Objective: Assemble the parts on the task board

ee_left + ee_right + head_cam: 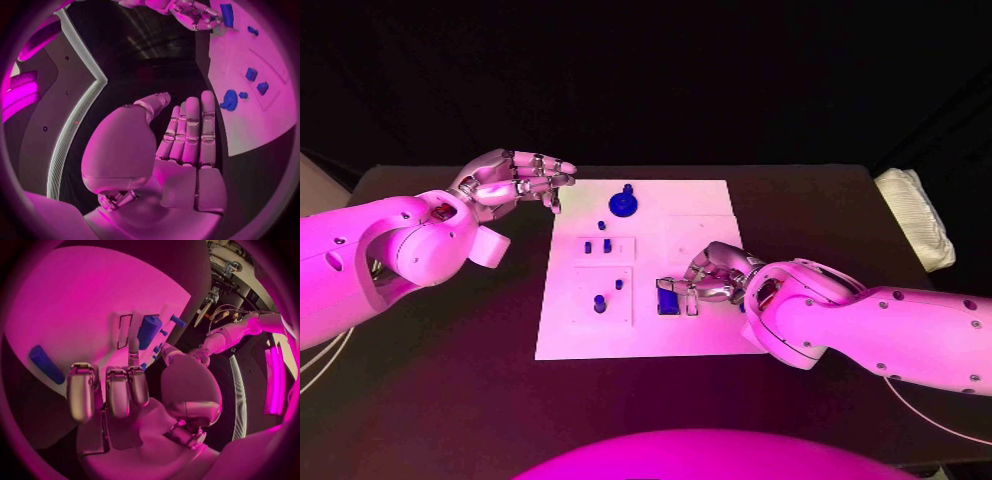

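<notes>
Parts (625, 203) on task board (697, 215), mid-table (473, 380); folded cloth (917, 215) far right.
</notes>
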You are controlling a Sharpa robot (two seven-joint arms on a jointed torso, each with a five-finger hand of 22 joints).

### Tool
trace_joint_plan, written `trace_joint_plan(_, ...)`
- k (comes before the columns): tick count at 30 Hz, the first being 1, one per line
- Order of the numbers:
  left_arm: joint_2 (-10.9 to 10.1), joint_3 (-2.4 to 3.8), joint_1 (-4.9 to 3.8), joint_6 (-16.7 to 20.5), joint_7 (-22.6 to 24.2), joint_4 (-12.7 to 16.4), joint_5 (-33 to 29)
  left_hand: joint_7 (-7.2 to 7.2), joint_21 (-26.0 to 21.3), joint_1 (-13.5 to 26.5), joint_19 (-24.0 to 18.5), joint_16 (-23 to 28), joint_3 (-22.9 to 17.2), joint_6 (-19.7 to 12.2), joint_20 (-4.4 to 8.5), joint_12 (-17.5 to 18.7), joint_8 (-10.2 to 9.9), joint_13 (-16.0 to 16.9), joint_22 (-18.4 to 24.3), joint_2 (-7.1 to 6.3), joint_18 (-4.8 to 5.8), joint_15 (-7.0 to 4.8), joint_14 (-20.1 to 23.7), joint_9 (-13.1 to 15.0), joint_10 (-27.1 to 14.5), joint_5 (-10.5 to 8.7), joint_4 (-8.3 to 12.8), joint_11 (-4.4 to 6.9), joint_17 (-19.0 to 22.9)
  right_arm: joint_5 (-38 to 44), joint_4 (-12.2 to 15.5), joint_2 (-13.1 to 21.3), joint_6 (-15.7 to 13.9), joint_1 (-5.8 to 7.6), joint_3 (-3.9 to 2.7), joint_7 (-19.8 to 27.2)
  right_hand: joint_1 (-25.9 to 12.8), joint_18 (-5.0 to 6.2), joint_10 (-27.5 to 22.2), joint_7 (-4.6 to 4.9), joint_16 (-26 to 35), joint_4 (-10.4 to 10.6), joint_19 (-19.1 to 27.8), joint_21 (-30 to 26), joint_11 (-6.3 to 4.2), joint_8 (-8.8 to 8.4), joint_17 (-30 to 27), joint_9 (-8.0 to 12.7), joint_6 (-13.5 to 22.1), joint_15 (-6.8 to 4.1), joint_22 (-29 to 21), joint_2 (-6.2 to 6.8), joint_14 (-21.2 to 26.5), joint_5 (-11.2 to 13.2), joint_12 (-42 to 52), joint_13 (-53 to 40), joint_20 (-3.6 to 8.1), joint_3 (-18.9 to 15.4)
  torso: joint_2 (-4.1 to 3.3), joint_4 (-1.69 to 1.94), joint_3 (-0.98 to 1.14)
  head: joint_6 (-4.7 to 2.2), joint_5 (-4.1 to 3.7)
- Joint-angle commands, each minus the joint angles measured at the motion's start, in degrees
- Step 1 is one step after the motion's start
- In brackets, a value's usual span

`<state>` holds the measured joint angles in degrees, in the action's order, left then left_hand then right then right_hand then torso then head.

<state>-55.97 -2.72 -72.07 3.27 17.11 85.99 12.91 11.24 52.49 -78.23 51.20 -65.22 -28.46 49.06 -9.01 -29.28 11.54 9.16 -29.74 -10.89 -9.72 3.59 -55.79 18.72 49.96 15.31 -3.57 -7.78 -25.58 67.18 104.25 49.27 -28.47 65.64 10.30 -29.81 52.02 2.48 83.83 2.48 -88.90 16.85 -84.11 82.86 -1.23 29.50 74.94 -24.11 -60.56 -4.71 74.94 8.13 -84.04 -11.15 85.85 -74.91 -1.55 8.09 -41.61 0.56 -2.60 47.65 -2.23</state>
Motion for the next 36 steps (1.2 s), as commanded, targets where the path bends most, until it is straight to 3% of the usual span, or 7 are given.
trace_joint_plan(1, 0.02, 0.02, -0.01, -0.76, 0.22, 0.17, -0.26, 0.08, -0.21, -0.10, 0.35, 0.19, 0.07, -0.40, -0.03, -0.25, 0.27, -0.10, 0.10, 0.74, -0.84, 0.12, 0.18, -0.06, -0.34, 0.38, -0.36, -0.09, -0.07, 1.61, -0.04, -0.13, 0.08, -0.05, 0.00, 0.00, -0.92, -0.70, 3.83, 0.14, -0.20, 0.01, -3.60, -0.16, -0.23, 0.33, 13.19, -0.04, 0.55, -0.31, 10.27, -0.36, -5.55, 0.96, -0.43, -11.92, 0.39, -2.16, -0.02, -0.04, 0.04, 0.04, 0.11)
trace_joint_plan(12, 0.03, 0.02, -0.01, -0.76, 0.19, 0.15, -0.26, 0.08, -0.21, -0.10, 0.35, 0.19, 0.07, -0.40, -0.03, -0.25, 0.27, -0.10, 0.10, 0.74, -0.84, 0.12, 0.18, -0.06, -0.34, 0.38, -0.36, -0.09, -0.07, 1.56, 0.38, 0.44, 0.26, -0.06, 0.01, 2.09, 2.01, -0.63, 3.54, 0.28, -0.12, -0.13, -3.49, -0.57, -0.13, 0.55, 13.07, 0.05, 1.08, -0.21, 10.12, -1.63, -5.52, 0.35, -1.12, -11.62, 0.27, -5.52, 0.01, -0.03, 0.04, 0.12, 0.22)
trace_joint_plan(15, 0.05, 0.02, -0.01, -0.71, 0.26, 0.12, -0.26, 0.08, -0.21, -0.10, 0.35, 0.19, 0.07, -0.40, -0.03, -0.25, 0.27, -0.10, 0.10, 0.74, -0.84, 0.12, 0.18, -0.06, -0.34, 0.38, -0.36, -0.09, -0.07, 0.96, 0.71, 1.11, -1.02, -0.06, 0.01, 4.40, 7.34, -0.53, 3.29, 0.32, 0.02, -0.84, -3.37, -0.99, -0.05, 0.51, 12.83, 0.23, 1.62, -0.14, 9.94, -2.33, -5.47, -1.11, -1.69, -11.37, 0.27, -5.45, 0.04, 0.00, 0.05, 0.08, 0.23)
trace_joint_plan(18, 0.07, 0.02, -0.01, -0.63, 0.36, 0.09, -0.26, 0.08, -0.21, -0.10, 0.35, 0.19, 0.07, -0.40, -0.03, -0.25, 0.27, -0.10, 0.10, 0.74, -0.84, 0.12, 0.18, -0.06, -0.34, 0.38, -0.36, -0.09, -0.07, 0.16, 1.17, 2.11, -2.53, -0.06, 0.01, 7.16, 14.09, -0.42, 3.14, 0.47, 0.15, -1.95, -3.22, -1.51, 0.05, 0.29, 12.61, 0.54, 2.15, -0.11, 9.71, -1.92, -5.42, 0.71, -2.01, -11.29, 0.23, -4.31, 0.03, -0.03, 0.06, -0.02, 0.33)
trace_joint_plan(25, 0.16, 0.02, -0.01, 0.06, 1.46, 0.03, -0.56, 0.08, -0.26, -0.17, 0.38, 0.20, 0.02, -0.48, -0.03, -0.28, 0.27, -0.13, 0.15, 0.83, -0.85, 0.12, 0.19, -0.09, -0.39, 0.39, -0.41, -0.09, -0.08, -4.24, 2.84, 6.38, -6.83, 0.08, 0.00, 15.82, 22.72, -0.16, 2.22, 1.60, 0.55, -3.72, -2.79, -2.89, 0.92, -2.04, 11.93, 1.98, 4.64, 0.57, 9.01, -0.84, -5.26, -0.12, -3.67, -10.44, -0.28, -1.18, 0.11, -0.20, 0.08, -0.17, 0.17)
trace_joint_plan(31, 0.17, 0.02, 0.01, 0.65, 2.93, 0.16, -1.62, 0.08, -0.29, -0.10, 0.38, 0.21, 0.06, -0.47, -0.04, -0.35, 0.29, -0.12, 0.17, 0.82, -0.84, 0.13, 0.19, -0.09, -0.30, 0.36, -0.49, -0.08, -0.09, -5.41, 4.04, 11.76, -7.07, 0.66, -0.01, 19.49, 24.19, -0.21, 2.07, 2.54, 0.40, -3.39, -2.84, -2.80, 1.71, -3.88, 12.24, 2.94, 5.83, 1.21, 9.15, 0.19, -5.33, 0.88, -3.85, -10.39, -0.81, -0.16, 0.08, -0.28, 0.15, -0.47, -0.21)
trace_joint_plan(36, 0.09, 0.01, 0.05, 0.87, 3.92, 0.41, -2.53, 0.07, -0.34, -0.05, 0.37, 0.22, 0.10, -0.46, -0.05, -0.43, 0.32, -0.11, 0.20, 0.79, -0.83, 0.13, 0.22, -0.09, -0.20, 0.34, -0.55, -0.06, -0.09, -2.87, 4.24, 15.84, -4.85, 0.83, 0.11, 18.24, 23.96, -0.18, 1.85, 2.73, 0.42, -2.93, -2.80, -2.93, 1.91, -4.25, 12.21, 3.15, 5.66, 1.41, 9.10, 0.82, -5.31, 1.36, -4.23, -10.19, -0.98, -0.25, 0.13, -0.37, 0.23, -0.64, -0.75)
